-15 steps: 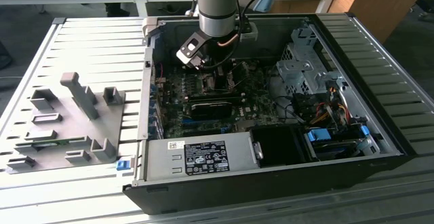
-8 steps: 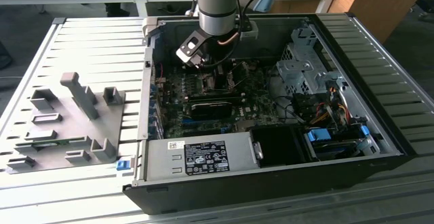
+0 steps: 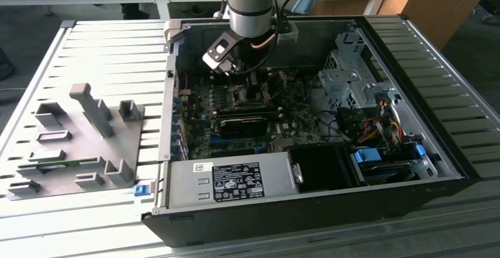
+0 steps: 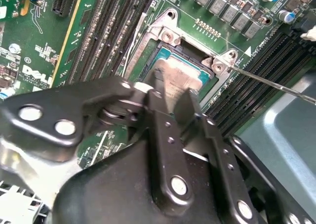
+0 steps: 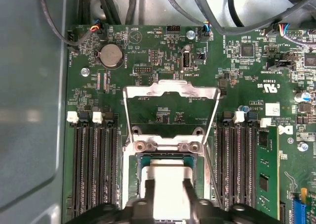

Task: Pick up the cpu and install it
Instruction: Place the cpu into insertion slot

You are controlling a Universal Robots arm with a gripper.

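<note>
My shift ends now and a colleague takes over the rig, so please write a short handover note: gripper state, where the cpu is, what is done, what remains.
Gripper: down inside the open computer case, right at the cpu. Whether it is gripping cannot be seen.
Cpu: metal top up, lying within the socket on the motherboard.
Done: the cpu has been picked up and brought to the socket.
Left: the retention frame stands open, folded back from the socket. Whether the cpu is fully seated cannot be confirmed.
</note>
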